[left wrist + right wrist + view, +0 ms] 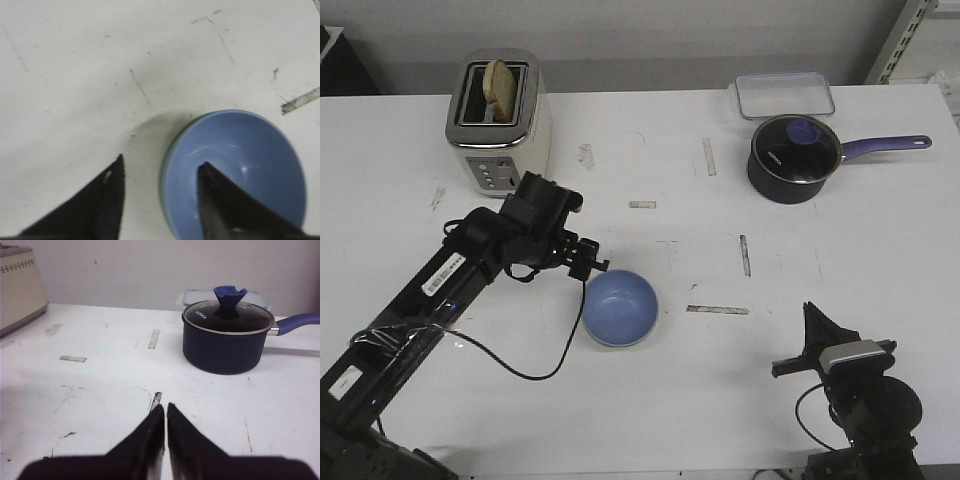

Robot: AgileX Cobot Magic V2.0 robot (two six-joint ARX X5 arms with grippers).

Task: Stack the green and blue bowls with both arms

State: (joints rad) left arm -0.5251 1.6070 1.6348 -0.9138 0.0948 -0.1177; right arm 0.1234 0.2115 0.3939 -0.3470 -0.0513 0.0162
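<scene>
The blue bowl (pixel 620 307) stands on the white table just left of centre. In the left wrist view the blue bowl (pixel 240 165) sits nested inside the green bowl (pixel 167 150), of which only a thin green rim shows along one edge. My left gripper (pixel 592 268) is raised clear of the stack's left rim. It is open (pixel 162 161), with one finger over the inside of the blue bowl and the other outside over the table, holding nothing. My right gripper (pixel 810 315) is shut and empty (pixel 166 406) at the front right, well apart from the bowls.
A cream toaster (pixel 498 110) with bread in its slot stands at the back left. A dark navy saucepan (pixel 795 155) with a glass lid and its handle pointing right stands at the back right, with a clear lidded container (pixel 785 95) behind it. The saucepan also shows in the right wrist view (pixel 225 340).
</scene>
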